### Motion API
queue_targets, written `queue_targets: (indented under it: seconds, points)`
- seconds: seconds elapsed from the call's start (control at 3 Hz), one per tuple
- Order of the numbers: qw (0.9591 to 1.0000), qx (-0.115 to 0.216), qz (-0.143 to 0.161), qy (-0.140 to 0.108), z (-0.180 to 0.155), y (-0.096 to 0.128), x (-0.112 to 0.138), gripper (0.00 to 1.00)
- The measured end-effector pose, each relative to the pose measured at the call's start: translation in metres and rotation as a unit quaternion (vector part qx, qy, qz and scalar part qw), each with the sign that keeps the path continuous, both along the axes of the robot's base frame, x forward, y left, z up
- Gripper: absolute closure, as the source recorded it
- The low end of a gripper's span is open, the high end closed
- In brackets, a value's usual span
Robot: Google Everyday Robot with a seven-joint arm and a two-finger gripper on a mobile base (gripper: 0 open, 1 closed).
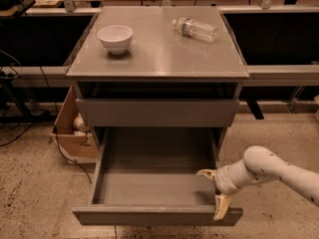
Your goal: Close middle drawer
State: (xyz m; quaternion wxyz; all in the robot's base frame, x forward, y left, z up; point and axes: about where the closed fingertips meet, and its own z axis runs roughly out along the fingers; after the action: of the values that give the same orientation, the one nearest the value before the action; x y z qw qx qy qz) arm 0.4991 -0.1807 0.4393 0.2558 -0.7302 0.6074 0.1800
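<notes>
The middle drawer (149, 185) of the grey cabinet (159, 59) is pulled far out and is empty, its plain flat front (149, 216) nearest the camera. My gripper (213, 190) is at the drawer's front right corner, on a white arm coming in from the right. It is open and holds nothing. One yellowish finger (205, 173) reaches over the drawer's inside. The other (221, 207) hangs down against the top edge of the drawer front.
The top drawer front (154, 112) stands slightly out above the open drawer. A white bowl (115, 37) and a lying plastic water bottle (195, 29) are on the cabinet top. A cardboard box (72, 133) sits on the floor at the left, with cables.
</notes>
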Motion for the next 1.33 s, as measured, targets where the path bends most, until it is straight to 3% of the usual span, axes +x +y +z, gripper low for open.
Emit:
queue_targets:
  seconds: [0.33, 0.67, 1.0, 1.33]
  points:
    - [0.9999, 0.007, 0.006, -0.009, 0.005, 0.007, 0.007, 0.46]
    - [0.9999, 0.007, 0.006, -0.009, 0.014, 0.005, 0.006, 0.60]
    - [0.9999, 0.007, 0.006, -0.009, 0.014, 0.005, 0.004, 0.42]
    - [0.9987, 0.028, 0.015, -0.039, 0.018, 0.025, 0.039, 0.16]
